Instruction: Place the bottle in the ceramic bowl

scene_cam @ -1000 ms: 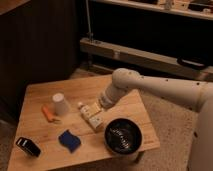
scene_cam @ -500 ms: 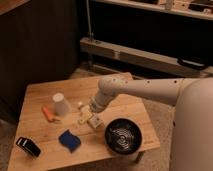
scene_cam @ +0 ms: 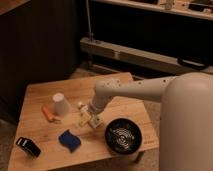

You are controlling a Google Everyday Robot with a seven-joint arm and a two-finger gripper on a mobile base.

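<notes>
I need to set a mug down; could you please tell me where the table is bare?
Free: strip behind the cup; front edge between sponge and bowl. Crowded: the middle, where the tool hovers by the bottle.

On the low wooden bench (scene_cam: 35,95), the slim white bottle (scene_cam: 81,107) lies near the middle, with the tool (scene_cam: 90,119) right at its near side. The round black ceramic bowl (scene_cam: 131,145) sits right of them, closer to the front edge. A white paper cup (scene_cam: 60,104) stands left of the bottle, with a small orange object (scene_cam: 48,113) just left of the cup. A blue sponge (scene_cam: 69,140) lies in front of the bottle, and a black handheld device (scene_cam: 27,146) lies at the front left corner
</notes>
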